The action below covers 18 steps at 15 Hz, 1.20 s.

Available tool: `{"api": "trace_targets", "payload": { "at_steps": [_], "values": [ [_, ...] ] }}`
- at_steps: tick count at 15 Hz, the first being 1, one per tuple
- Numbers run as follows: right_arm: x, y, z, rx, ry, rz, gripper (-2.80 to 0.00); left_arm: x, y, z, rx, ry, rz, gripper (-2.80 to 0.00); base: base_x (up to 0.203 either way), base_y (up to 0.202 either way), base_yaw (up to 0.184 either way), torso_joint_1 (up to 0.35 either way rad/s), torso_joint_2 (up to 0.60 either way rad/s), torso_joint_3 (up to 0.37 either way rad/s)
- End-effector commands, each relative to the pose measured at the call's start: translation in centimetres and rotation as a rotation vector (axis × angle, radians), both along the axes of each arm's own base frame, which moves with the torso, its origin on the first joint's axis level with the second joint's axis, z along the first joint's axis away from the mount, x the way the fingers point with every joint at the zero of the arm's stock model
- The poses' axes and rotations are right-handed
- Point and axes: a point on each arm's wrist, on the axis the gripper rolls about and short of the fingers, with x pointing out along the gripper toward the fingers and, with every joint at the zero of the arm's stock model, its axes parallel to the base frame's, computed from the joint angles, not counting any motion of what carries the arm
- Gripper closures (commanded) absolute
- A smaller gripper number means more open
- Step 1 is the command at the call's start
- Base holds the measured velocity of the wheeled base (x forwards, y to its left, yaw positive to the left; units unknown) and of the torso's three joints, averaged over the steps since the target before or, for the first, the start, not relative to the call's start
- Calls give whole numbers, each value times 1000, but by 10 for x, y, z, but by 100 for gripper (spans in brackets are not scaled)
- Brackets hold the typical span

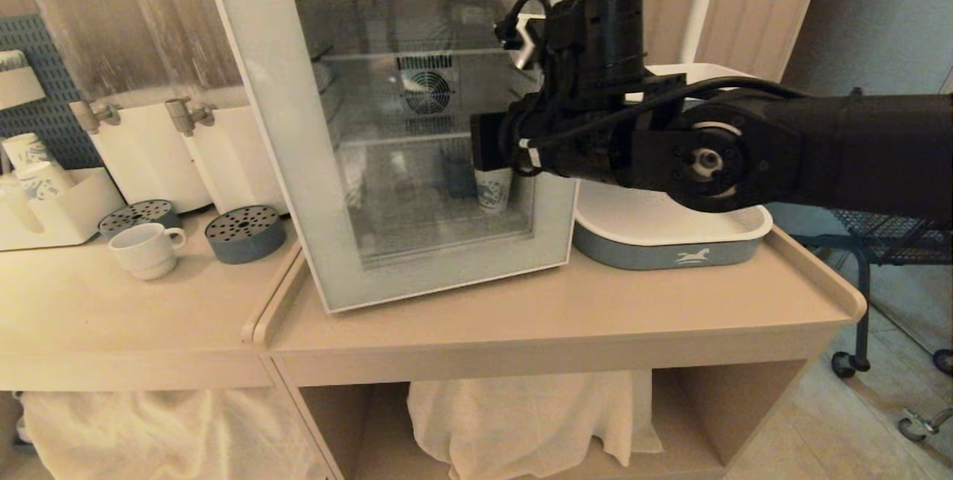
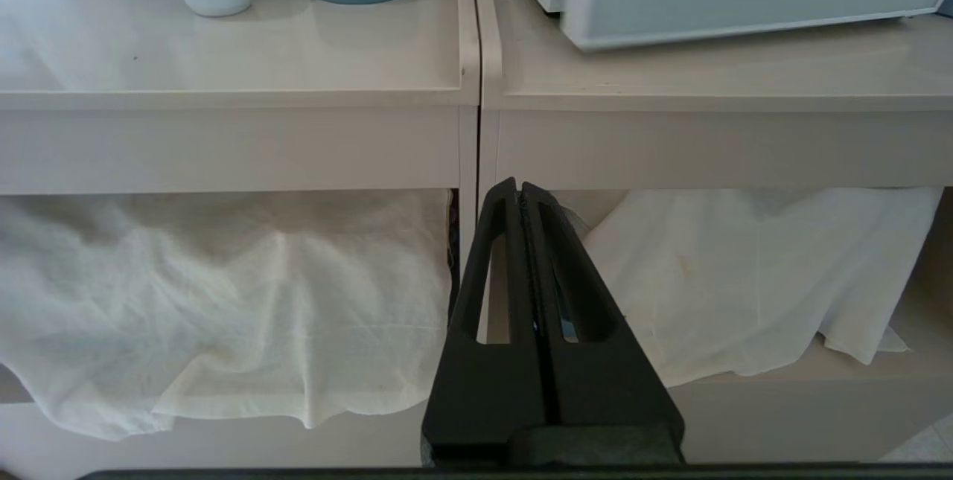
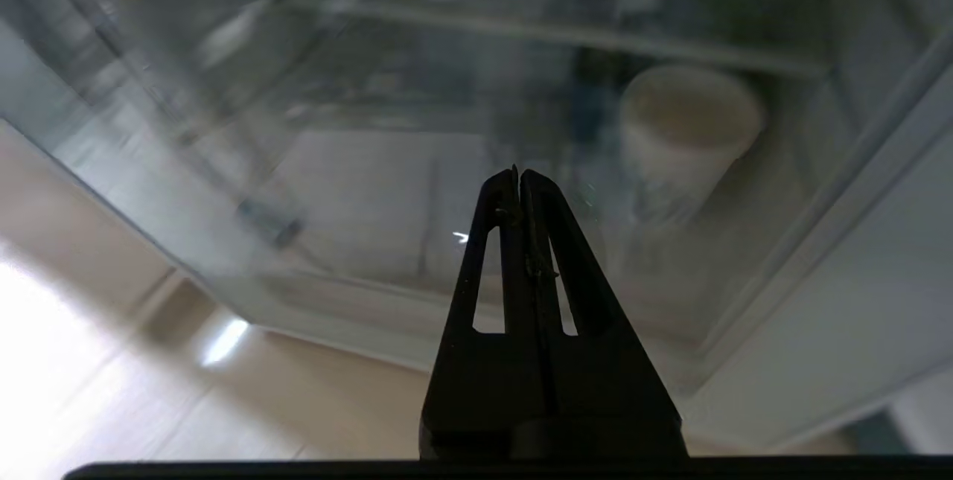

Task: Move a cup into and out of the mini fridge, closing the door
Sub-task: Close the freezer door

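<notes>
Right gripper [image 3: 519,176], jaws closed and empty, is facing the shut door [image 1: 439,130] of the fridge [image 1: 268,93]. The cup [image 1: 145,249] is sitting in front of the dispensers: probably light, rigid, breakable, glazed-slippery; best pinched across its rim. Left gripper [image 2: 519,190] is hanging closed below.

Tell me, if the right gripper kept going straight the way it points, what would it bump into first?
Most likely the glass of the door. The shut right gripper points at the pane, with a paper cup behind it, off to one side. The remaining gap is unclear.

Door [image 1: 313,167]: glossy glass in smooth white frame. Cup [image 1: 145,249] at left: glazed ceramic. Counter [image 1: 521,316]: smooth matt beige. Cloth [image 2: 223,301] below: crumpled white fabric. Right gripper [image 3: 519,175]: matt black plastic.
</notes>
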Motion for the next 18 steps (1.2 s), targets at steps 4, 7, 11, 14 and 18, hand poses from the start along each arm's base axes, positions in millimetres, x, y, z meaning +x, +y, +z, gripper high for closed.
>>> {"api": "trace_targets", "payload": {
  "at_steps": [4,7,11,14,18],
  "values": [
    [54,4,-50,-68,-38,-190,0,0,0,0,-2,-1,2,0,0,0,0,0,0,0],
    [62,-14,-44,-44,-51,-278,0,0,0,0,-2,1,2,0,0,0,0,0,0,0],
    [17,-45,-8,-19,-4,-233,0,0,0,0,-2,-1,2,0,0,0,0,0,0,0],
    [-36,-81,5,-34,49,-177,0,0,0,0,-2,-1,2,0,0,0,0,1,9,-4],
    [-103,-129,17,-22,42,-163,0,0,0,0,-2,0,2,0,0,0,0,0,0,0]
  ]
}}
